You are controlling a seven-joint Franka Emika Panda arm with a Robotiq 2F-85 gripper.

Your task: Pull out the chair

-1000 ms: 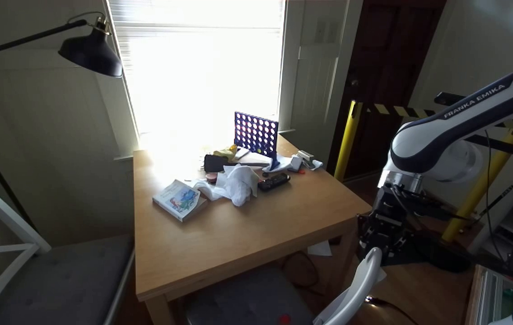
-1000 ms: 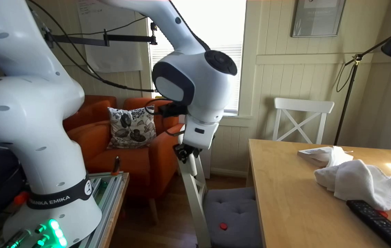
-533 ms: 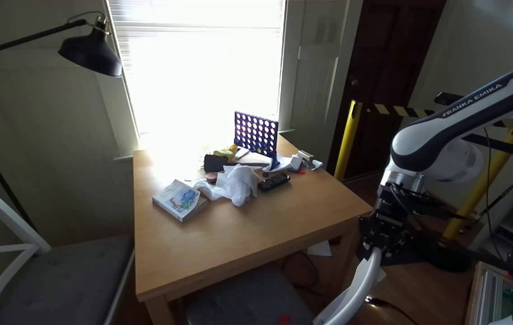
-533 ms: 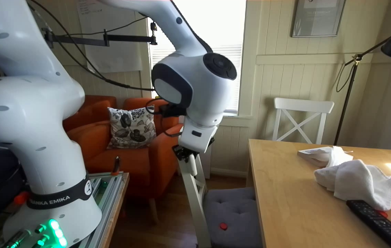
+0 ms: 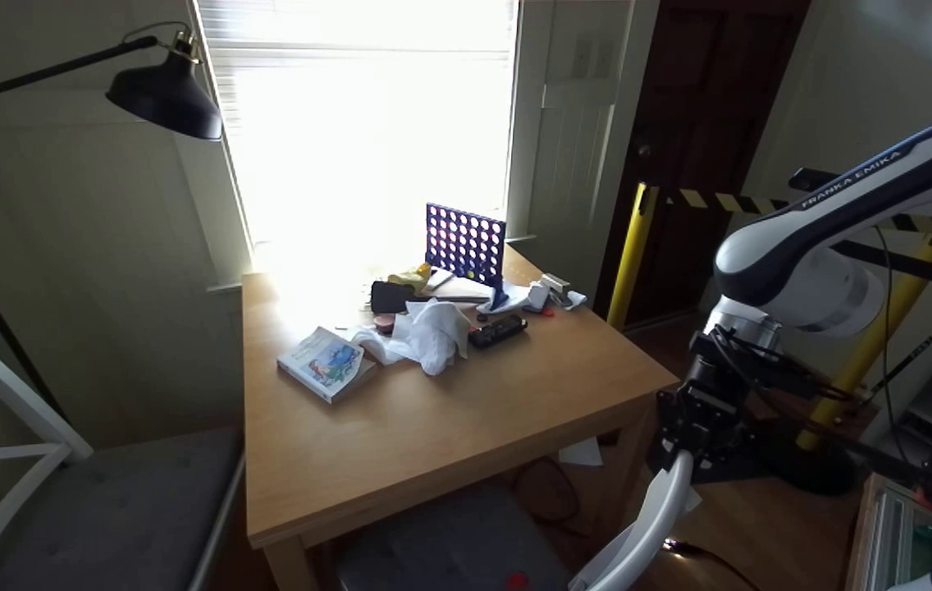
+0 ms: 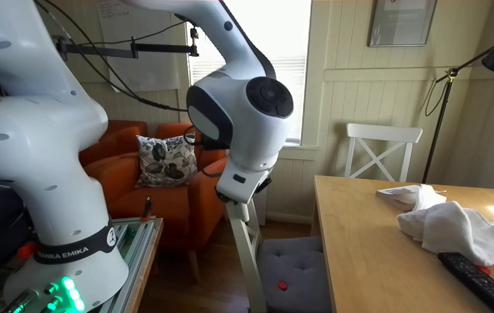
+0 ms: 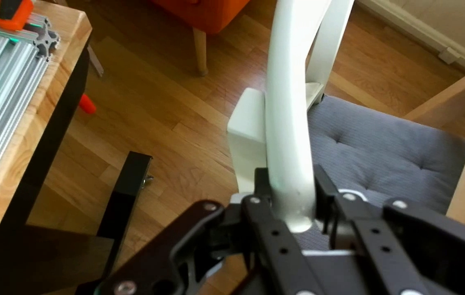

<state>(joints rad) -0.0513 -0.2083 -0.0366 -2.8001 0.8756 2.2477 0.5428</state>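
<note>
We count 2 white-framed chairs: 1 X-backed chair (image 6: pixel 384 133) far, 1 curved-back, grey-padded chair (image 6: pixel 292 263) near left, its backrest (image 7: pixel 287 106) clamped by 1 black gripper (image 7: pixel 292 176). The pale wooden table (image 6: pixel 364 248) hides the seat's right edge; open brown floor (image 6: pixel 217 278) lies left.

Window (image 5: pixel 367 148) blown out white; surrounding walls (image 5: pixel 89 213) dim.

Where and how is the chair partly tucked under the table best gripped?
Probably by the top rail, from above, fingers straddling it front and back: it is slim, rises above the seat and stands clear of the table.
</note>
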